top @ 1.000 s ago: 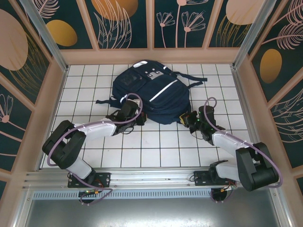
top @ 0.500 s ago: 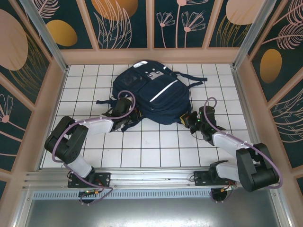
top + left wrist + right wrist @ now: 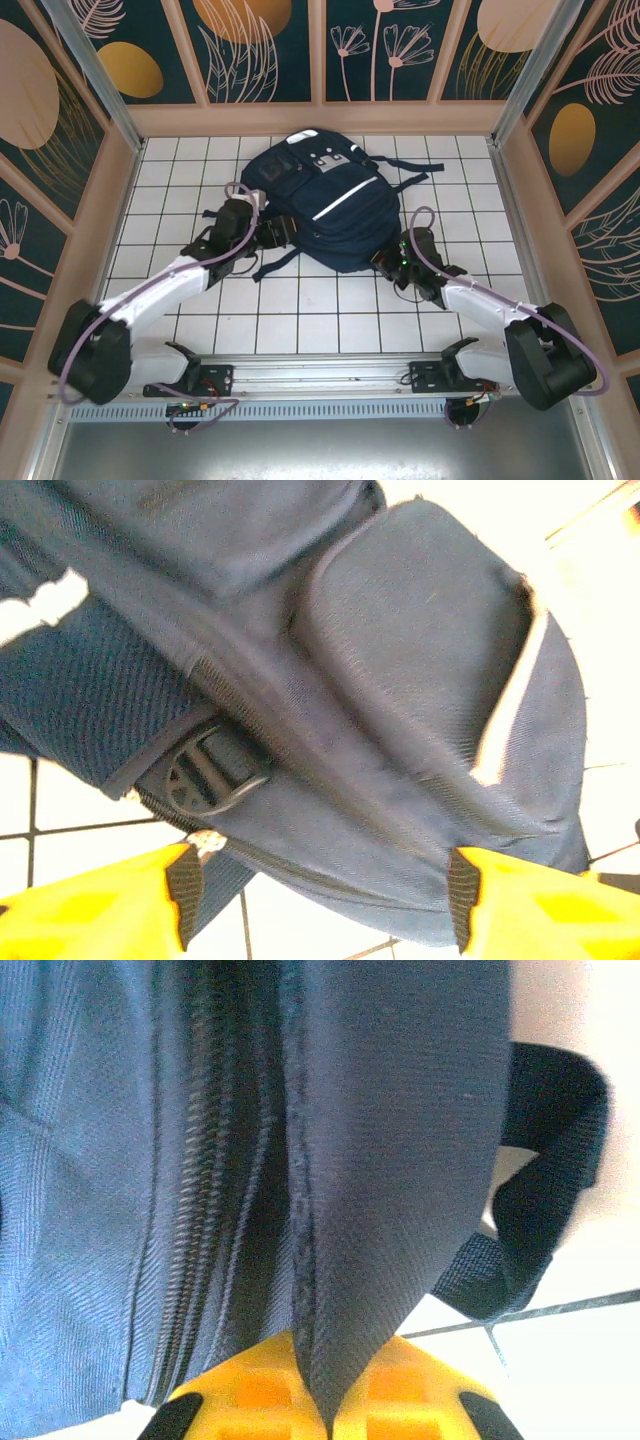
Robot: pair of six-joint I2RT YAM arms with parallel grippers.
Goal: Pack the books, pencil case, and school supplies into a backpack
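Lying on the white-tiled tabletop [image 3: 300, 310], the navy backpack [image 3: 330, 200] has a fabric fold pinched tight in the right tool [image 3: 328, 1400]; the left tool [image 3: 320, 880] stands wide open just beside its left side.

Left gripper [image 3: 323, 885] agape; right [image 3: 328, 1392] seemingly pinched

Surface: you have a flat white table top [image 3: 300, 310], ruled into square tiles by thin dark lines and boxed in by pale raised borders on three sides.
Lying on it: one large navy-blue fabric backpack [image 3: 320, 200] with a white diagonal stripe, flat on your far-middle tiles, front patches upward.
Trailing on the tiles: its dark webbing straps [image 3: 270, 268], spilling out at the near left, the left side and the far right.
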